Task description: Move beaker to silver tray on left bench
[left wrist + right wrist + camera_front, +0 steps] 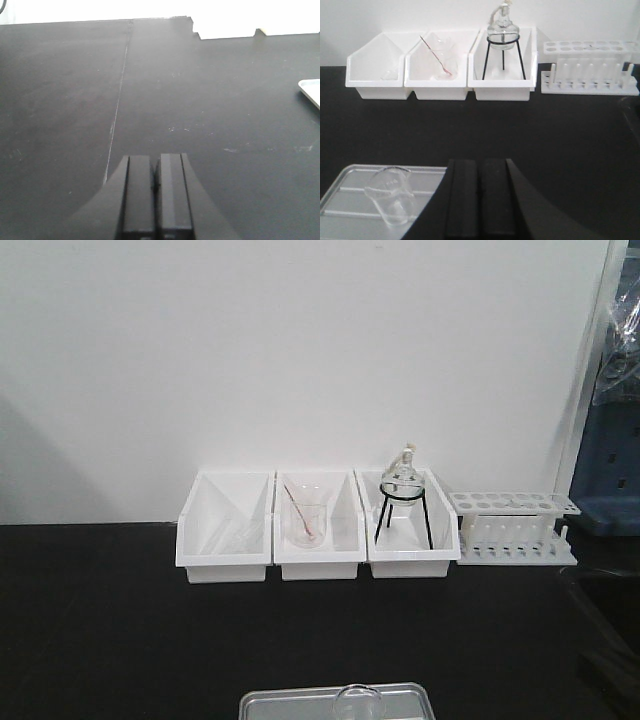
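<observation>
The small clear beaker [390, 194] stands on the silver tray [347, 205] on the black bench [520, 135]. In the front view only the beaker's rim [358, 701] and the tray's far edge [280, 702] show at the bottom. My right gripper [480, 167] is shut and empty, just right of the tray, apart from the beaker. My left gripper [155, 162] is shut and empty over bare black worktop [150, 90], with a tray corner [311, 91] at the far right of its view.
Three white bins [318, 530] line the wall. The middle one holds a beaker with a reddish rod [305, 520]. The right one holds a round flask on a black tripod [403, 495]. A white test tube rack [512, 528] stands right of them.
</observation>
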Motion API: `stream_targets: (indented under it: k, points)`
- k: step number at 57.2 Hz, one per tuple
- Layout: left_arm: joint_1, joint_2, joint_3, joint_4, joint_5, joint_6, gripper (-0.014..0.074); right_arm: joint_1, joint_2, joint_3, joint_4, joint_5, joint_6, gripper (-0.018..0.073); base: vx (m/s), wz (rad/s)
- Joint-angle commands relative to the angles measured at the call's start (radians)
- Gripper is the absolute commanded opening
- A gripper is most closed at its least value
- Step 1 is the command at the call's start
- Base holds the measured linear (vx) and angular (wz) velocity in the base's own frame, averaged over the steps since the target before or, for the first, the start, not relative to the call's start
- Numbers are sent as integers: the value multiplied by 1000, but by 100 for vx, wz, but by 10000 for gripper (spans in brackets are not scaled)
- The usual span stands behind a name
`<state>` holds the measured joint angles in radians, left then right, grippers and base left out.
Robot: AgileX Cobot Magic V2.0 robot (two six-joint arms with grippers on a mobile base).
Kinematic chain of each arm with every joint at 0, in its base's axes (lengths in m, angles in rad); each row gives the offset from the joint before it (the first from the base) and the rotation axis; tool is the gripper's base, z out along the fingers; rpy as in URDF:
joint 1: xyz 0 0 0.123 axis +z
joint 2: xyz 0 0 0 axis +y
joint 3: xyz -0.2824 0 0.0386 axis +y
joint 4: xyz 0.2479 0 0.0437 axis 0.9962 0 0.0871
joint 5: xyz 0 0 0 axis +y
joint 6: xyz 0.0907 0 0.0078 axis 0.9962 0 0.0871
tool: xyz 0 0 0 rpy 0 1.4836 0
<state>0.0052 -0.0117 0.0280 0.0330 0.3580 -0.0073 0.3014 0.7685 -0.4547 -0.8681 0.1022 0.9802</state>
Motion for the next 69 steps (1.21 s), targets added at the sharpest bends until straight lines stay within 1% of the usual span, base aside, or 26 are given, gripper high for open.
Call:
stream_targets:
  k: [1,6,17,36,40,42,45,47,49,51,55,57,61,63,66,69]
  points:
    - [-6,-16,28,-2,-78,-3,1,-5,-100,43,-15,2,0,-8,0,0]
    - [-6,-16,28,-2,-78,-3,1,-5,-191,103,-22,28,-1,-8,0,0]
    - [-6,-16,28,-2,-78,-3,1,-5,-333,216,-18,28,0,-8,0,0]
    - [-6,-16,28,-2,-78,-3,1,-5,-358,321,-18,30,-1,-8,0,0]
    - [-6,-16,28,-2,-78,-3,1,-5,-358,334,10,45,-3,-8,0,0]
    - [-6,-16,28,-2,-78,-3,1,-5,-364,342,46,57,-21,-8,0,0]
    - [-6,-16,28,-2,-78,-3,1,-5,-391,355,160,96,-92,-8,0,0]
    - [-6,-16,28,-2,-78,-3,1,-5,-414,366,249,120,-164,-8,0,0]
    - [-6,-16,28,-2,-78,-3,1,-5,-444,380,342,140,-258,-8,0,0]
    - [-6,-16,28,-2,-78,-3,1,-5,-488,396,443,147,-387,-8,0,0]
    - [-6,-16,28,-2,-78,-3,1,-5,-572,437,582,140,-609,-8,0,0]
    - [-6,-16,28,-2,-78,-3,1,-5,-615,459,633,138,-702,-8,0,0]
    - [-6,-16,28,-2,-78,-3,1,-7,-690,498,686,136,-822,-8,0,0]
    - [-6,-16,28,-2,-78,-3,1,-17,-728,499,703,162,-865,-8,0,0]
    - [-6,-16,28,-2,-78,-3,1,-42,-771,496,712,179,-897,-8,0,0]
    - [-6,-16,28,-2,-78,-3,1,-81,-798,496,709,177,-905,-8,0,0]
